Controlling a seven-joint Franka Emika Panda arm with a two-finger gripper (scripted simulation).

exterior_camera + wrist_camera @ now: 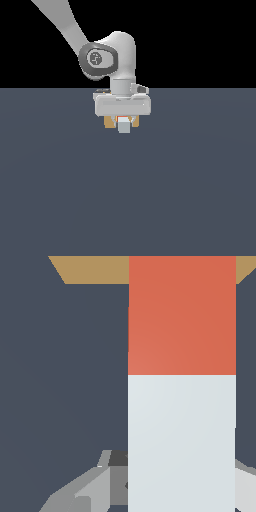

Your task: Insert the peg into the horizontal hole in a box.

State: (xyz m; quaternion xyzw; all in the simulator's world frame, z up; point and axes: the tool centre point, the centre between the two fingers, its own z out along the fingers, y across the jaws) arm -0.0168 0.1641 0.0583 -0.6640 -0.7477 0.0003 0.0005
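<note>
In the exterior view, the white square end of the peg [123, 127] is seen nearest the camera, pointing out toward the viewer just below the gripper [123, 121]. A thin strip of orange-red is visible just above that white end face. The peg is held level, its length running away from the camera. The gripper's pale body sits directly over the peg, and the peg is clamped between the fingers, which are mostly hidden under the body. Behind the peg, the tan box [108, 121] shows as small slivers on either side of the bar, at the exterior view's left and right. The hole itself is hidden by the peg and gripper; whether the tip has entered it cannot be told from this view. All of this is set on a flat dark grey-blue floor [128, 200], with the arm [107, 55] rising up and toward the exterior view's left against a black background.

In the wrist view, the grey fingers [87, 488] are seen at the white half of the peg [181, 441], closed against it. The orange-red half runs onward from there and overlaps the tan face of the box [92, 268]. The orange end runs out of frame, so contact with the box cannot be confirmed.
</note>
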